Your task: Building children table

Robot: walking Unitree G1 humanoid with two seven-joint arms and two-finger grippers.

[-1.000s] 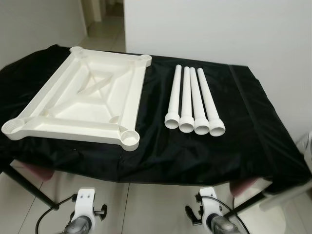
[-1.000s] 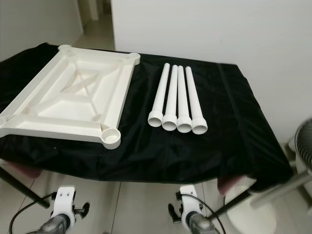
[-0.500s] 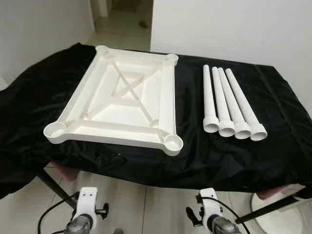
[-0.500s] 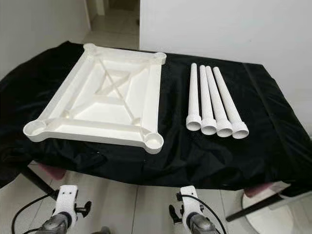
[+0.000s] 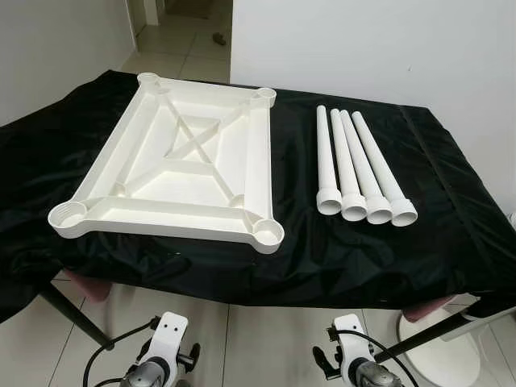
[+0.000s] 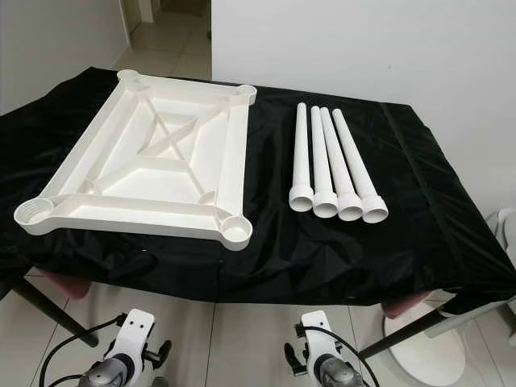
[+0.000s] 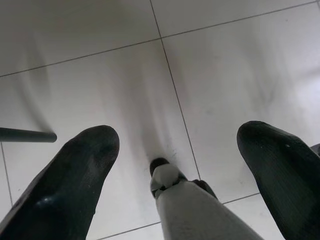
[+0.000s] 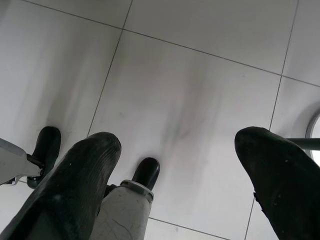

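On black cloth (image 5: 355,250): one upside-down tabletop (image 5: 181,165), four legs (image 5: 359,173) side by side. Down low, left gripper (image 7: 175,165) and right gripper (image 8: 175,165) spread wide, holding nothing.

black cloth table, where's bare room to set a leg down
Free: the strip between the white tabletop and the four legs, the cloth right of the legs, and the front edge nearest the robot. Crowded: the left half, under the tabletop, and the legs lying touching side by side.

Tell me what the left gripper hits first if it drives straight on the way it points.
Probably the robot's own white leg, low between the open left gripper fingers; otherwise the white tiled floor. Depth is unclear.
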